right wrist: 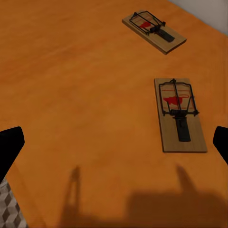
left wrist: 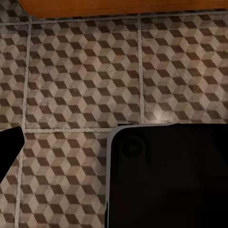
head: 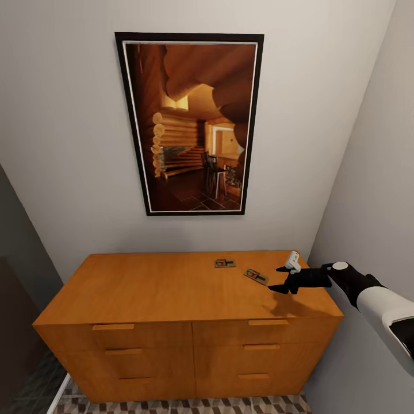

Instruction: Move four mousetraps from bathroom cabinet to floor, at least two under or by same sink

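Two mousetraps lie on the flat top of the orange-brown cabinet point(head: 172, 287), toward its right rear. The nearer mousetrap point(head: 256, 276) point(right wrist: 178, 114) is a tan board with a black spring bar and red patch. A second mousetrap point(head: 225, 263) point(right wrist: 153, 31) lies farther off. My right gripper point(head: 278, 279) hovers open just right of the nearer trap, with nothing between its fingertips point(right wrist: 9, 147). The left wrist view looks down on the cube-patterned bathroom floor point(left wrist: 80, 80). The bathroom sink is out of view.
A large framed picture point(head: 190, 123) hangs on the wall above the cabinet. A wall point(head: 374, 190) stands close on the right of the cabinet. A strip of tiled floor point(head: 190, 405) shows at the cabinet's foot.
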Motion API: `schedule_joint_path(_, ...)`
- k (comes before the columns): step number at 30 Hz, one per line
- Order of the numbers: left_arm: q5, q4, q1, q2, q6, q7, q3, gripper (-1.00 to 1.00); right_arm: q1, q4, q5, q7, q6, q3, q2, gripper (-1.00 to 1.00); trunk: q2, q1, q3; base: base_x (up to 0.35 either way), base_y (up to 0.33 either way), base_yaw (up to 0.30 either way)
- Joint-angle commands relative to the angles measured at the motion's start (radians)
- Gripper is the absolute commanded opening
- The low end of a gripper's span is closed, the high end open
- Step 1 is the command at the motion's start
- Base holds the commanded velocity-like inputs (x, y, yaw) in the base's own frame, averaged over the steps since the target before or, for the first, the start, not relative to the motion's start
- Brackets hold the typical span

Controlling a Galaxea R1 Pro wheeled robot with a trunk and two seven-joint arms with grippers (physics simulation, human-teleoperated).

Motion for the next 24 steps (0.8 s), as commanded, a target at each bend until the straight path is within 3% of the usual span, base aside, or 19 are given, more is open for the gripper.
schedule_joint_path(1,-0.011,0.002,-0.001,0.0,-0.005,0.009,0.002,1.0,-0.001,0.0,0.005,0.001,-0.008,0.0,0.0,1.0,-0.002,0.001,-0.002,0.0,-0.008,0.0)
schedule_joint_path(9,-0.011,0.002,-0.001,-0.001,-0.005,0.009,0.002,1.0,-0.001,0.0,0.005,0.001,-0.008,0.0,0.001,1.0,-0.002,0.001,-0.002,0.012,-0.023,0.0)
schedule_joint_path(24,-0.011,0.002,-0.001,-0.001,-0.005,0.009,0.004,1.0,0.001,0.001,0.006,0.005,-0.025,0.0,0.005,1.0,-0.002,0.001,-0.002,0.12,-0.1,0.0)
